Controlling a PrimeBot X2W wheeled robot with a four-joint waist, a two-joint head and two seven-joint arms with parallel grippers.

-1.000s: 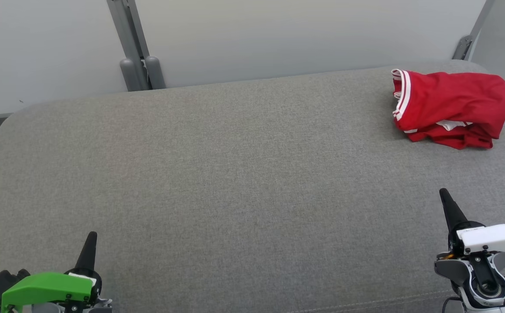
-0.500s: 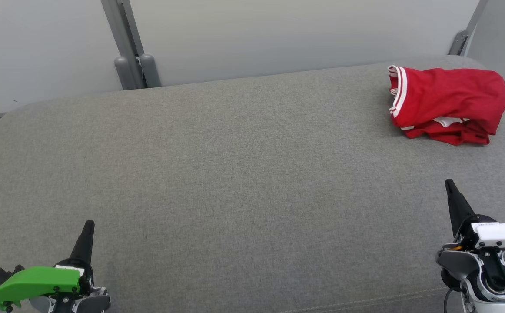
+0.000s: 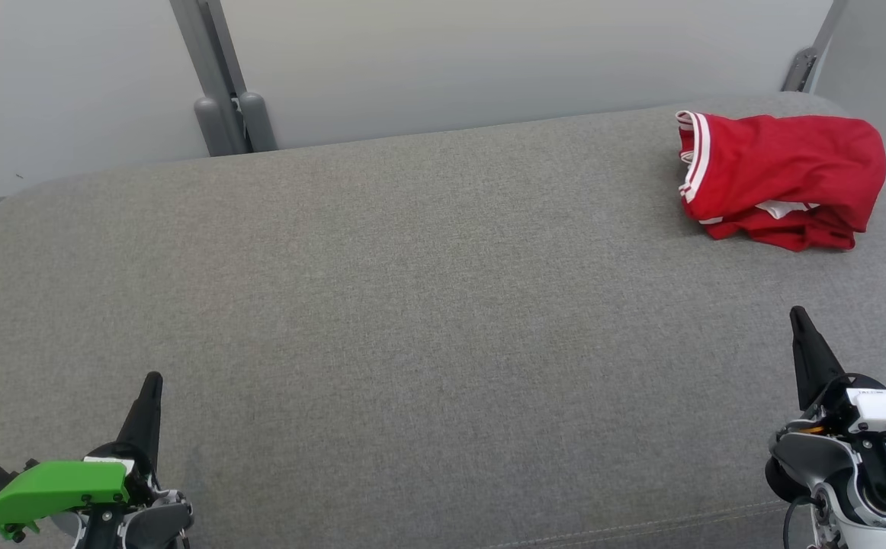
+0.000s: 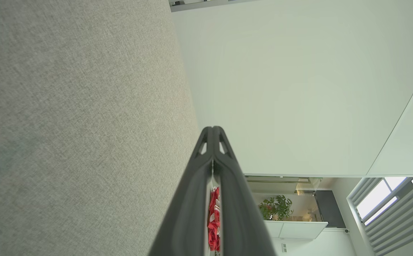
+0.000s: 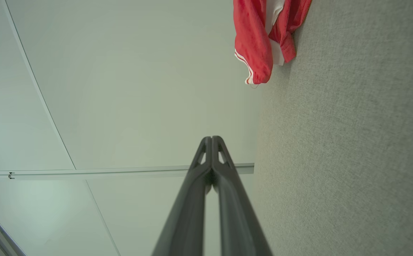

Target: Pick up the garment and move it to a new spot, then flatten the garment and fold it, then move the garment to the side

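Observation:
The garment (image 3: 782,179) is a red piece with white stripes, lying bunched at the far right corner of the grey cushion (image 3: 412,320). The right wrist view has the garment (image 5: 265,35) at its top edge, and in the left wrist view a sliver of the garment (image 4: 213,217) peeks through the slit between the fingers. My left gripper (image 3: 152,381) is at the lower left, shut and empty, far from the garment. My right gripper (image 3: 797,314) is at the lower right, shut and empty, well short of the garment. In the wrist views the left gripper (image 4: 213,128) and the right gripper (image 5: 212,138) have their fingertips pressed together.
A pale wall runs behind the cushion, with a grey metal post (image 3: 218,91) at the back left and a bracket (image 3: 797,72) at the back right. The cushion's rounded edge drops off at the left. A plant (image 4: 277,208) and a window (image 4: 384,199) show far off.
The head camera has shifted, so the whole picture slid a little up and to the left. Both grippers stay shut, and the garment lies as before.

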